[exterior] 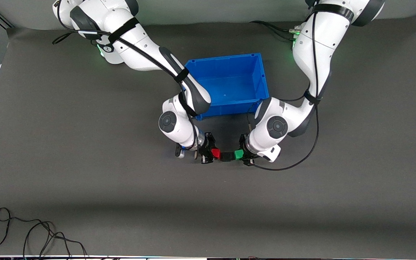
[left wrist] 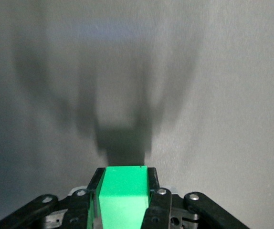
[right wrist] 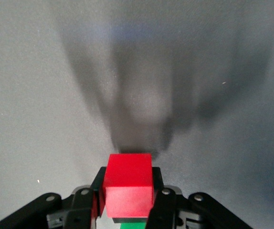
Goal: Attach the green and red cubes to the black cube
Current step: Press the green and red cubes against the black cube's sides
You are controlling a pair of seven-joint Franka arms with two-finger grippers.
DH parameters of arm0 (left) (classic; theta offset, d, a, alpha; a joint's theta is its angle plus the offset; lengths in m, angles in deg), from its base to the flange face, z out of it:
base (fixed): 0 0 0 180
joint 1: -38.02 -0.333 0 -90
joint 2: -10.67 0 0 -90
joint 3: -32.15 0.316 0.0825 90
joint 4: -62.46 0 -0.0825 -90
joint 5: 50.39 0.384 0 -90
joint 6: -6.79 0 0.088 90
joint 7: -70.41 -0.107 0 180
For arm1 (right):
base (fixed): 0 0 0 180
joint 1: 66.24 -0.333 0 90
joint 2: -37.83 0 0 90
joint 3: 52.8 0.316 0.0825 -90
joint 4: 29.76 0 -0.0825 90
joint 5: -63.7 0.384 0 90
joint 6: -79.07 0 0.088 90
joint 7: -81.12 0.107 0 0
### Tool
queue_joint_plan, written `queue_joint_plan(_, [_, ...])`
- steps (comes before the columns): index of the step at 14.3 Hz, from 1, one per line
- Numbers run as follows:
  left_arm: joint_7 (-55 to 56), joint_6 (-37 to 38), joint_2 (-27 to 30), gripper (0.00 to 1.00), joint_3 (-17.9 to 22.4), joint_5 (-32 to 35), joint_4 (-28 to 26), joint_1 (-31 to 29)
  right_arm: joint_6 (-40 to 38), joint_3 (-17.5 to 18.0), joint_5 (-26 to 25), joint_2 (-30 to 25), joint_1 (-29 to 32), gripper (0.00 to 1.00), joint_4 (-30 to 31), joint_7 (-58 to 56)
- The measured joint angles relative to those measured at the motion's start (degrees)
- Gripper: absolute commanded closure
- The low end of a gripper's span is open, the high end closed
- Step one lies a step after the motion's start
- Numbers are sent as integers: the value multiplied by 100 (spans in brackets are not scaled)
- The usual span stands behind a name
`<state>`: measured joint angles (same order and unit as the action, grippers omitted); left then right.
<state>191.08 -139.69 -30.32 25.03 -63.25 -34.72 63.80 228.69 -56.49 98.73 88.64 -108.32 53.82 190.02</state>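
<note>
My right gripper [exterior: 209, 154] is shut on the red cube [exterior: 215, 154] and my left gripper [exterior: 245, 155] is shut on the green cube [exterior: 238, 155]. They meet over the grey mat, with the black cube [exterior: 226, 156] in line between the two coloured cubes and touching both. In the right wrist view the red cube [right wrist: 127, 183] sits between the fingers [right wrist: 162, 205], with a sliver of the black cube [right wrist: 130, 220] and of the green cube [right wrist: 136, 225] past it. In the left wrist view the green cube [left wrist: 123, 195] fills the jaws and hides the black cube.
A blue bin [exterior: 226, 57] stands open on the mat, farther from the front camera than the cubes, between the two arms. Loose black cables [exterior: 31, 234] lie at the mat's near edge toward the right arm's end.
</note>
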Motion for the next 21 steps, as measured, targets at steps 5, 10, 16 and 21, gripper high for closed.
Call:
queue_joint_plan(5, [5, -316, -170, 100, 12, 2, -43, 35, 23, 0, 0, 140, -1, 75, -161, 0])
queue_joint_plan(10, [5, -370, -180, 100, 13, 3, -44, 68, 107, 0, 0, 240, -2, 75, -259, 0])
queue_joint_plan(16, [5, -381, -181, 100, 24, 10, -44, 155, 108, -15, -5, 315, -4, 72, -382, 0])
queue_joint_plan(21, [5, -388, -181, 100, 25, 11, -44, 178, 109, -21, -106, 430, -29, 0, -533, 0])
